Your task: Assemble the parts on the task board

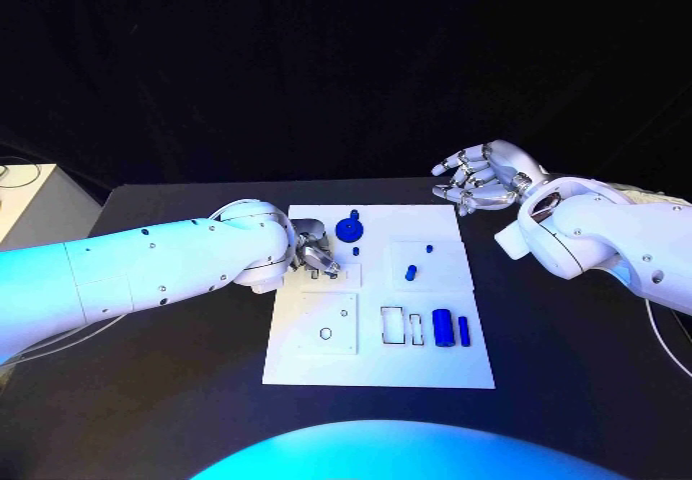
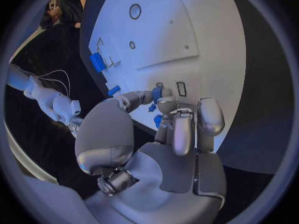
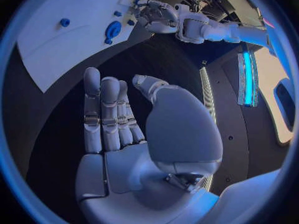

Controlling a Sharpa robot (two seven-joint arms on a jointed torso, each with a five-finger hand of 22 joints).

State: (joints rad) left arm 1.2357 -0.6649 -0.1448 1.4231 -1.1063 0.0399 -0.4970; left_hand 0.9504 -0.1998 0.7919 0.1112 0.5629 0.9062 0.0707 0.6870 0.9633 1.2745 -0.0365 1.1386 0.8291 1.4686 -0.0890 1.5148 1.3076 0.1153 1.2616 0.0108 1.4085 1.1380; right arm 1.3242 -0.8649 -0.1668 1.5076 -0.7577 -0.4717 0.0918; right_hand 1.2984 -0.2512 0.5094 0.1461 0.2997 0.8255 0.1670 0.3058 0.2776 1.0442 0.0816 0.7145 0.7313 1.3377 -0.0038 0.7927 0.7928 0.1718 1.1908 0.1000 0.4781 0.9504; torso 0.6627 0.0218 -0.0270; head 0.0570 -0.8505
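- Head view, left hand (image 1: 312,256): over the board (image 1: 378,365), at its far left part, fingers curled down above the plate; whether they pinch a part cannot be told here.
- Head view, right hand (image 1: 483,175): raised over the table (image 1: 577,340) past the board's far right corner, fingers spread, holding nothing.
- Head view, disc (image 1: 351,230): round blue part just beyond the left hand's fingertips, a small peg (image 1: 356,252) close beside them.
- Head view, pin (image 1: 410,271): short blue part mid-board, well to the right of the left hand; a small stud (image 1: 430,244) beyond it.
- Head view, block (image 1: 443,327): blue, upright in the slot row nearer the robot than either hand; a thin bar (image 1: 463,328) just beside it.
- Left wrist view, left hand (image 2: 159,139): thumb and finger meet on a small blue part (image 2: 156,94) above the board (image 2: 187,30); other fingers lie alongside.
- Left wrist view, block (image 2: 96,61): stands well to the left of the fingertips.
- Right wrist view, right hand (image 3: 134,129): part open, fingers gently bent and side by side, thumb apart, empty, over bare table.
- Right wrist view, disc (image 3: 112,30): on the board (image 3: 56,50), well ahead of the fingertips, near the left hand (image 3: 156,15).
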